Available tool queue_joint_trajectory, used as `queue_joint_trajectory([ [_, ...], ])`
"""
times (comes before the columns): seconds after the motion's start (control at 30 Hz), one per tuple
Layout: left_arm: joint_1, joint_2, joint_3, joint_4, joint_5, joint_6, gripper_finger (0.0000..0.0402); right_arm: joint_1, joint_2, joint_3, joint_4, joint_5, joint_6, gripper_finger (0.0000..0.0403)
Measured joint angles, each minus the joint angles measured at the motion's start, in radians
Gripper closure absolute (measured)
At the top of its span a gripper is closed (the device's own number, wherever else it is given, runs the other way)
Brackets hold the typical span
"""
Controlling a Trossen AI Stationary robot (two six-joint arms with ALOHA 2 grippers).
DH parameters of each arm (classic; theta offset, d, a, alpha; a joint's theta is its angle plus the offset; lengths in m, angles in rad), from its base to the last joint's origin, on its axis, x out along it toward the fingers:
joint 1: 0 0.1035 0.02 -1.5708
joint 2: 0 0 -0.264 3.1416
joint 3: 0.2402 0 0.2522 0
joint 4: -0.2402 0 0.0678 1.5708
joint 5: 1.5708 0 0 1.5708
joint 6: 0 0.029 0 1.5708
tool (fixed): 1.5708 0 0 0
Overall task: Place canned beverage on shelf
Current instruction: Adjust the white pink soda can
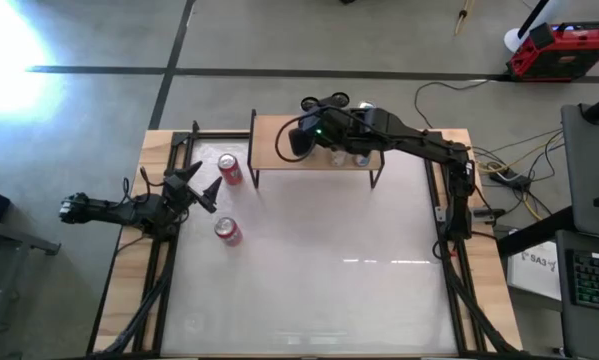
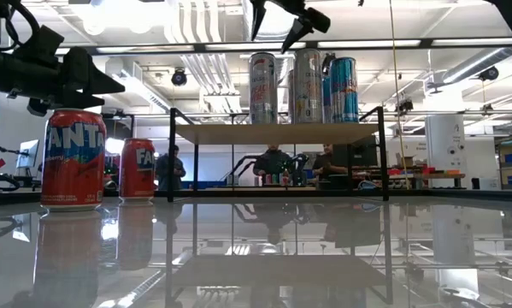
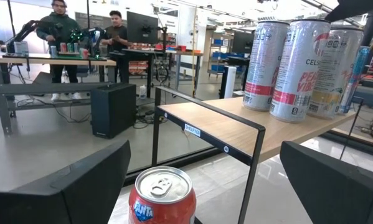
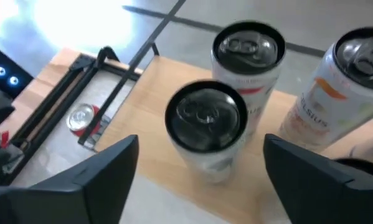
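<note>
Now a tall silver can (image 4: 206,127) is released on the tan wooden shelf (image 1: 274,150) by the right gripper's (image 4: 198,165) parted fingers; withdrawal upward is needed next.

A red can (image 2: 72,159) at the table's nine o'clock edge reads "FANTA". On the shelf (image 3: 236,127), a white can (image 3: 314,68) reads "CELSIUS" and "PEACH".
</note>
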Motion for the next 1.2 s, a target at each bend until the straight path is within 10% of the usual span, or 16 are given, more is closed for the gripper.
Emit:
queue_joint_trajectory([
  [0.27, 0.0, 0.0, 0.0, 0.0, 0.0, 0.0, 0.0003, -0.004, 0.03, -0.003, 0.026, 0.044, -0.007, 0.0025],
  [1.2, 0.0, 0.0, 0.0, 0.0, 0.0, 0.0, 0.0003, -0.013, 0.094, -0.002, 0.062, 0.147, -0.008, 0.0023],
])
